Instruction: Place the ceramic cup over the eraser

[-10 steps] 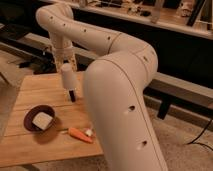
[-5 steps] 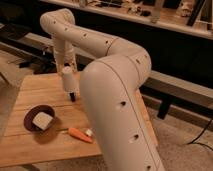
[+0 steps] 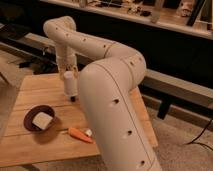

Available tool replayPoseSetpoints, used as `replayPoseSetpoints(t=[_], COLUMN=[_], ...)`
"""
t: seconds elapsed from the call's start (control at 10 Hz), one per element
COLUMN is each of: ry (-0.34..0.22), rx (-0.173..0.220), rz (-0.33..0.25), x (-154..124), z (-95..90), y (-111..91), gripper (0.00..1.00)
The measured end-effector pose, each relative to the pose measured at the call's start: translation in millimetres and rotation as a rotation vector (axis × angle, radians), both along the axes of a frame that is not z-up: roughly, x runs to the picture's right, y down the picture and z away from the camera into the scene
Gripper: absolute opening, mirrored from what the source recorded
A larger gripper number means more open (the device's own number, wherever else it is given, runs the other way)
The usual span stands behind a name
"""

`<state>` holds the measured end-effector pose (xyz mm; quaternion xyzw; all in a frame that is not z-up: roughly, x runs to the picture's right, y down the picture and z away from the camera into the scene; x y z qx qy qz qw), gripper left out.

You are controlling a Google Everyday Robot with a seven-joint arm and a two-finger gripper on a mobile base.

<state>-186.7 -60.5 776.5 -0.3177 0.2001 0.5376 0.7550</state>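
The white ceramic cup hangs upright over the back middle of the wooden table. My gripper is shut on its upper part, coming down from the arm's wrist. Right under the cup's lower edge a small dark piece, the eraser, shows on the table top. The cup's rim does not touch the table. The large forearm fills the middle of the view and hides the table's right part.
A dark bowl holding a pale beige block sits at the front left of the table. An orange carrot-like piece lies near the front edge. A dark bench runs behind the table.
The cup has come down a little toward the table over the dark piece. The arm's elbow has swung slightly to the left in the view.
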Motion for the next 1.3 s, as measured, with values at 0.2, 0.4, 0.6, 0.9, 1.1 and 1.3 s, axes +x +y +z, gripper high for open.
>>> replayPoseSetpoints(t=[0.2,0.4,0.6,0.9,1.1,1.3], ry=[0.023,0.022,0.009,-0.006,-0.014,-0.012], rx=[0.005,0.008,0.013,0.009,0.005,-0.004], rz=[-0.034,-0.054,-0.054,-0.041,-0.024,-0.016], x=[-2,-12,-19,-22,-20,-15], z=[5.9,9.5,16.6,25.2,32.4,37.3], y=[4,9,14,23,31,38], gripper=[0.0,0.0,0.0,0.0,0.0,0.0])
